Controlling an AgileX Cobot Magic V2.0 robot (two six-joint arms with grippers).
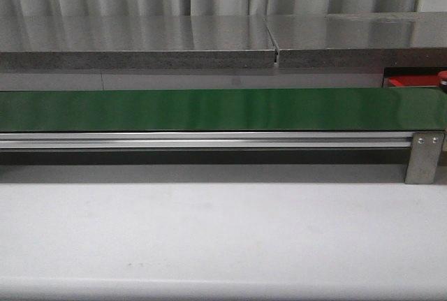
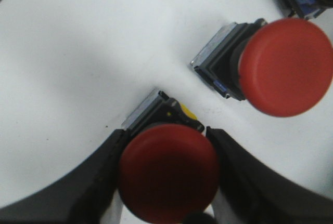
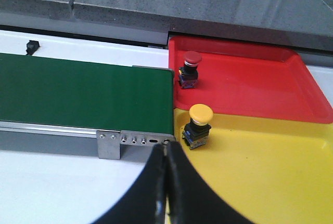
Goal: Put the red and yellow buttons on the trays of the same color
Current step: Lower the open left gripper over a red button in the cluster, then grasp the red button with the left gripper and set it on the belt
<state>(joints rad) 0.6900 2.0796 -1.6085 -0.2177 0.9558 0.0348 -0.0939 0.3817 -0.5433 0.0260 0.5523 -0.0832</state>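
Left gripper (image 2: 167, 182) clamped on a red button (image 2: 169, 174) above the white table (image 2: 78, 68); second red button (image 2: 286, 67) nearby. Right gripper (image 3: 166, 182) closed, empty; red tray (image 3: 250, 83) and yellow tray (image 3: 270, 177) beyond, one matching button in each

We see a white worktop (image 1: 209, 238). A long green belt (image 1: 209, 109) on a silver rail stands across it. At the belt's end a red tray (image 3: 250, 86) and a yellow tray (image 3: 260, 172) lie side by side, touching. In the left wrist view, two buttons with red caps rest on the bare white worktop: one red button (image 2: 169, 172) close up, another red button (image 2: 286, 65) near it, apart.
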